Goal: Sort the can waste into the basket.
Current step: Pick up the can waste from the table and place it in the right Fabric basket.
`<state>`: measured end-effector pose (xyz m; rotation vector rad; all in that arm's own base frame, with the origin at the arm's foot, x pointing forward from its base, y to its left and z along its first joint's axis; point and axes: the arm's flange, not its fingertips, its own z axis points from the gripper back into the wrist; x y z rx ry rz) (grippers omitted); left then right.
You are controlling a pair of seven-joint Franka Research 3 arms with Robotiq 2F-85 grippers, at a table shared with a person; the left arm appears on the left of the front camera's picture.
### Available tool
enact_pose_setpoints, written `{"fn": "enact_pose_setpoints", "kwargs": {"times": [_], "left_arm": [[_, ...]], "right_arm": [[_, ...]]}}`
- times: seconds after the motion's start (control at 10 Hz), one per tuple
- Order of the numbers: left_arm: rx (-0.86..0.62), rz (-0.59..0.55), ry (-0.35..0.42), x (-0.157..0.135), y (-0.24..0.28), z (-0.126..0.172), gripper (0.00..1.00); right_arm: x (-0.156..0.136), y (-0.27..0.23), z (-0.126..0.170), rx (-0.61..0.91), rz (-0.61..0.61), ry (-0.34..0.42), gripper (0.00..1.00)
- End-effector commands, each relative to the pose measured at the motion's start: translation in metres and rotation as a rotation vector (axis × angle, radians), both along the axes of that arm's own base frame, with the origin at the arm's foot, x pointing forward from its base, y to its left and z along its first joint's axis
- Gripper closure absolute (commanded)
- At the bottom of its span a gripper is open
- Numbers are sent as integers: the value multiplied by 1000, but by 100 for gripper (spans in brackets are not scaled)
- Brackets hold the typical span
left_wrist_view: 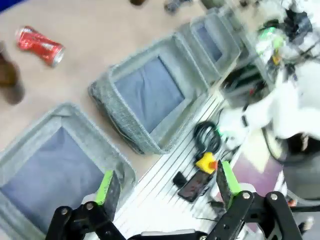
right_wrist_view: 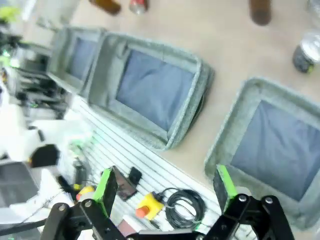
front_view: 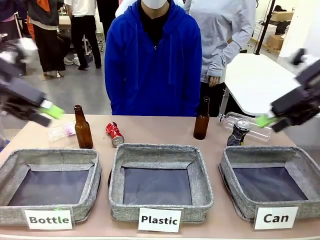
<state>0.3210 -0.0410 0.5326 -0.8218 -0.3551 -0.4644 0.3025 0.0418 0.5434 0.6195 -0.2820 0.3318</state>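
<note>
left pincer (left_wrist_view: 166, 182) open, empty; right pincer (right_wrist_view: 165, 180) open, empty; both raised.

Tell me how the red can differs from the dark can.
The red can is red with white marks; the dark can is blue-black, silver-topped. The red can lies on its side; the dark can stands roughly upright. The red can sits behind the Plastic basket, the dark can behind the Can basket. Both are crushed.

Brown bottle (front_view: 83, 129) behind "Bottle" basket (front_view: 50, 154)
</note>
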Motion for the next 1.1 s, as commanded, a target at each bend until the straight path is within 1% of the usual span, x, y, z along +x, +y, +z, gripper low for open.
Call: {"fn": "enact_pose_setpoints", "kwargs": {"times": [0.0, 0.1, 0.2, 0.3, 0.4, 0.5, 0.6, 0.7, 0.8, 0.9, 1.0], "left_arm": [[-168, 234, 27, -10, 97, -22, 0], [-234, 331, 55, -22, 144, -30, 0], [-307, 411, 68, -38, 179, -44, 0], [-368, 494, 69, -55, 201, -53, 0], [-430, 552, 60, -62, 207, -55, 0], [-471, 583, 42, -64, 209, -62, 0], [-485, 628, 29, -77, 196, -67, 0], [-487, 652, 23, -73, 191, -67, 0], [-453, 677, 15, -65, 183, -61, 0], [-396, 746, -3, -62, 168, -59, 0], [-490, 657, 54, -49, 237, -36, 0]], "right_arm": [[-11, -71, -16, 172, -128, -9, 0], [-21, -104, -22, 265, -186, -15, 0], [-29, -135, -29, 340, -248, -14, 0], [-36, -160, -37, 408, -315, -5, 0], [-40, -184, -47, 473, -377, 1, 0], [-43, -200, -56, 523, -430, 8, 0], [-48, -210, -60, 531, -454, 14, 0], [-49, -216, -66, 547, -481, 18, 0], [-47, -219, -71, 543, -508, 11, 0], [-44, -220, -73, 453, -573, -22, 0], [-44, -235, -61, 537, -517, 41, 0]]}}
